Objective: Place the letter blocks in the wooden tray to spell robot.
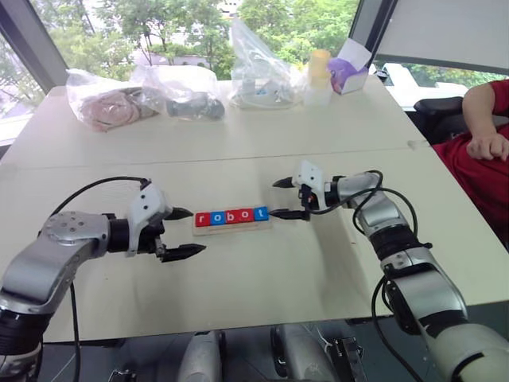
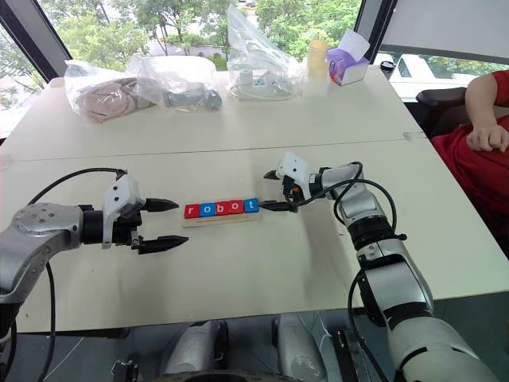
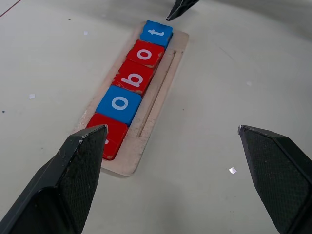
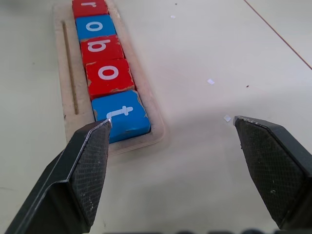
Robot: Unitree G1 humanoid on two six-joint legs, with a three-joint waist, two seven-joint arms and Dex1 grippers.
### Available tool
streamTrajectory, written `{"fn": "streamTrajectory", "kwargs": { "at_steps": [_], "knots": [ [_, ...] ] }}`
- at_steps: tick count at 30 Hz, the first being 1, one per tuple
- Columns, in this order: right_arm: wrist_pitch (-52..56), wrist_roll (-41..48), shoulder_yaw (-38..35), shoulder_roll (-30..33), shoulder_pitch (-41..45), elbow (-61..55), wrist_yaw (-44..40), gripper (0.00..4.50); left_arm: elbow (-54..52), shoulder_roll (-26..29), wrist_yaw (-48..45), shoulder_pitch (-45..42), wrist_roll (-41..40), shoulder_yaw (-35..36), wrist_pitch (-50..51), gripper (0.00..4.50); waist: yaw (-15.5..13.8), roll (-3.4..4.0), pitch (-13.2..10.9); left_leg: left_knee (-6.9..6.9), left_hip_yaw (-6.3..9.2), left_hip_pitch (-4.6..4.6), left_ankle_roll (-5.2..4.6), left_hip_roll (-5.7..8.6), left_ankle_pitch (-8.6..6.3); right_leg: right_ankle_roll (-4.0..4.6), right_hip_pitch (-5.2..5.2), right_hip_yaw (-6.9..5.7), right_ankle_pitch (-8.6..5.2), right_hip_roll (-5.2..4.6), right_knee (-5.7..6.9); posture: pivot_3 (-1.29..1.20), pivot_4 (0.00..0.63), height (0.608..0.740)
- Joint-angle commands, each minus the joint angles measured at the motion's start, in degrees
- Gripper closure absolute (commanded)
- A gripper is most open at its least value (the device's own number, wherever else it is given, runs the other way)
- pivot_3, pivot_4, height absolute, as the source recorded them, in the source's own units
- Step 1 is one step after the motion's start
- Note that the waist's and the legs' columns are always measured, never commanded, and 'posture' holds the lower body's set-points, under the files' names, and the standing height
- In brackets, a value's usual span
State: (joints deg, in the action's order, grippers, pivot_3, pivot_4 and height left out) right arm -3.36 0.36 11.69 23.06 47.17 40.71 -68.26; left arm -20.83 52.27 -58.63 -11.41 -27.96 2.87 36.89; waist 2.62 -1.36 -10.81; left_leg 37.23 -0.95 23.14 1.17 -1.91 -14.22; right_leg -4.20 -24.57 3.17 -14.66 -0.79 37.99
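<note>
The letter blocks (image 1: 231, 216) are sitting in the wooden tray (image 4: 127, 145) on the table (image 1: 262, 278), spelling robot. My right fingers (image 1: 285, 198) — spread wide, empty — are hovering beside the t; a careless withdrawal risks nudging it. My left fingers (image 1: 186, 232) are gaping too.

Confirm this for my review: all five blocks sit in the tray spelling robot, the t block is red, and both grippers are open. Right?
Not quite: the t block is blue, as the right wrist view shows. The rest stands: five blocks in the wooden tray spell robot, and the left gripper and right gripper are open.
</note>
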Motion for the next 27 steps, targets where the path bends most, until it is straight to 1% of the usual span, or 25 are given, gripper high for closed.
{"fn": "streamTrajectory", "kwargs": {
  "at_steps": [1,11,16,20,27],
  "knots": [
    [-3.19,-1.27,0.67,-0.35,1.55,0.77,0.99,0.36,-0.87,0.61,-0.26,-0.55,0.04,0.44,-0.50,0.00,0.03,0.00,0.00,0.00,0.00,0.00,0.00,0.00,0.00,0.00,0.00,0.00,0.00,0.00,0.00,0.00,0.150,0.740],
    [-3.16,-0.40,-0.19,-1.90,2.36,2.14,1.25,0.36,-1.31,0.47,0.08,0.15,0.14,0.47,-0.49,0.00,0.00,0.00,0.00,0.00,0.00,0.00,0.00,-0.01,0.00,0.00,0.00,0.00,0.00,0.00,0.00,0.00,0.150,0.740],
    [-1.43,0.94,-1.68,-1.06,2.43,0.93,1.36,0.36,-1.05,0.24,0.11,0.21,0.29,0.34,-0.67,0.00,-0.02,0.00,0.00,0.00,0.00,0.00,0.00,0.00,0.00,0.00,0.00,0.00,0.00,-0.01,0.00,0.00,0.150,0.740],
    [-1.93,0.03,-1.98,0.94,1.86,1.34,2.46,0.36,-0.80,0.02,0.05,0.30,0.38,0.31,-0.81,0.00,-0.02,0.00,0.00,0.00,0.00,0.00,0.00,0.00,0.00,0.00,0.00,0.00,0.00,-0.01,0.00,0.00,0.150,0.740],
    [-2.05,0.17,-2.21,0.85,0.97,2.52,3.70,0.36,-0.58,-0.33,0.04,0.26,0.53,-0.01,-0.97,0.00,0.10,0.00,0.00,-0.01,0.00,-0.01,0.00,0.00,0.00,0.00,0.00,0.00,0.00,0.00,0.00,0.00,0.150,0.740]
  ]
}}
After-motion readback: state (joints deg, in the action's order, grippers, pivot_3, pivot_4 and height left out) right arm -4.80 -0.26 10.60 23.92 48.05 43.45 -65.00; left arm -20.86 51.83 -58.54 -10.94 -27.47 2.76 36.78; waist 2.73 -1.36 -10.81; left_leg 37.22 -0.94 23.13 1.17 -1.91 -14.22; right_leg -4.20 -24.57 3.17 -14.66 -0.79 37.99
